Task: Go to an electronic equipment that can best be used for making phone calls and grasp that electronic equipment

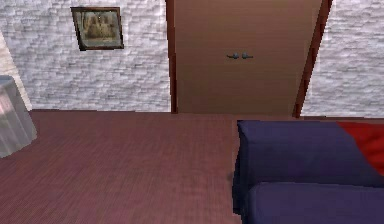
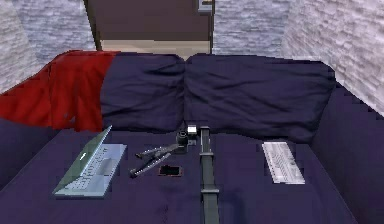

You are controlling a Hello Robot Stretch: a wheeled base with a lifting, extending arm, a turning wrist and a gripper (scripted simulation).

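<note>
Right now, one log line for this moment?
place: sofa | gripper: near phone, beside laptop | holding: cannot tell | phone: flat on sofa

Mostly navy, one splash of red.
I see navy covers (image 2: 250, 95), a red blanket (image 2: 60, 90) at nine o'clock, a silver-grey laptop (image 2: 92, 160) at eight, a small black slab (image 2: 171, 171) at six, and a white, grey-lined sheet (image 2: 283, 162) at four.

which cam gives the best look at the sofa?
The arm side view: the sofa spans it from side to side, with navy pillows, a red blanket and an open laptop on top. The forward view has a corner of the sofa at its lower right, navy with a strip of red.
</note>
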